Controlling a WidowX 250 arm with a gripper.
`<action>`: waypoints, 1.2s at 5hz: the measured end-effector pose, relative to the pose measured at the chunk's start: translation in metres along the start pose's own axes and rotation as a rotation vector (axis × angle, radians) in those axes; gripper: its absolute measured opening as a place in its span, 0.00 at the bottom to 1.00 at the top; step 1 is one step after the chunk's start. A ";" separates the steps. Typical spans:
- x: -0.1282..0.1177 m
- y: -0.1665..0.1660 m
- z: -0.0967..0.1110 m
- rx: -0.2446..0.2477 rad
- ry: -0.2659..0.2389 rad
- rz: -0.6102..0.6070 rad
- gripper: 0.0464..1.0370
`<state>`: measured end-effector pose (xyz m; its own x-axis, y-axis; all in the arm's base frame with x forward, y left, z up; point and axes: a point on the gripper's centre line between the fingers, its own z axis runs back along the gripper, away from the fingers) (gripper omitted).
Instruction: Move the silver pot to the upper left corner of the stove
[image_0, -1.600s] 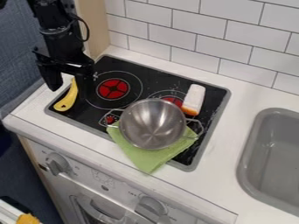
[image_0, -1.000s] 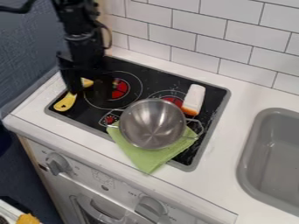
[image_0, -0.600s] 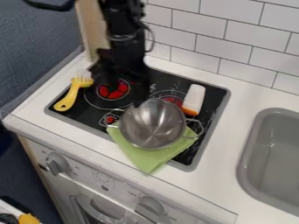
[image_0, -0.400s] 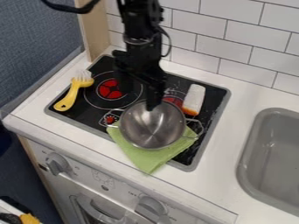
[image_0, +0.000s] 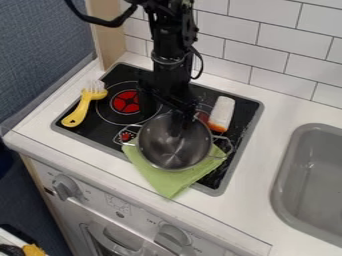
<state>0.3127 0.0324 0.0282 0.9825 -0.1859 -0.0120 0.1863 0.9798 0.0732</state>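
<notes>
Pincer (image_0: 176, 120) down over the silver pot (image_0: 172, 152), reaching inside its far rim; I cannot tell how wide it stands or whether it has hold of the metal. The pot sits upright toward the front right of the stove (image_0: 113, 140), partly on a green cloth (image_0: 169, 186), with wire handles on opposite sides. Beyond its far right side lies a white tool with an orange end (image_0: 222, 113); a yellow brush (image_0: 80, 110) lies along the stove's left edge, beside the red burner (image_0: 127, 101).

The pot still needs to go to the upper left corner. A grip that takes only a little of the smooth rim could slip, or let the round bowl swing and tip as it rises. If the cloth clings underneath, it may drag along and leave the pot crooked. Carried too low, the near handle could snag the cloth, the far one knock the white tool, and a wide swing left could push the brush aside.
</notes>
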 end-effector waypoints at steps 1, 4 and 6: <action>0.000 0.001 -0.001 0.003 -0.001 0.004 0.62; -0.001 0.004 0.006 0.000 -0.008 -0.006 0.07; -0.013 0.002 0.046 -0.041 -0.095 -0.046 0.02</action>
<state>0.3007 0.0337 0.0746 0.9687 -0.2348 0.0805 0.2327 0.9719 0.0343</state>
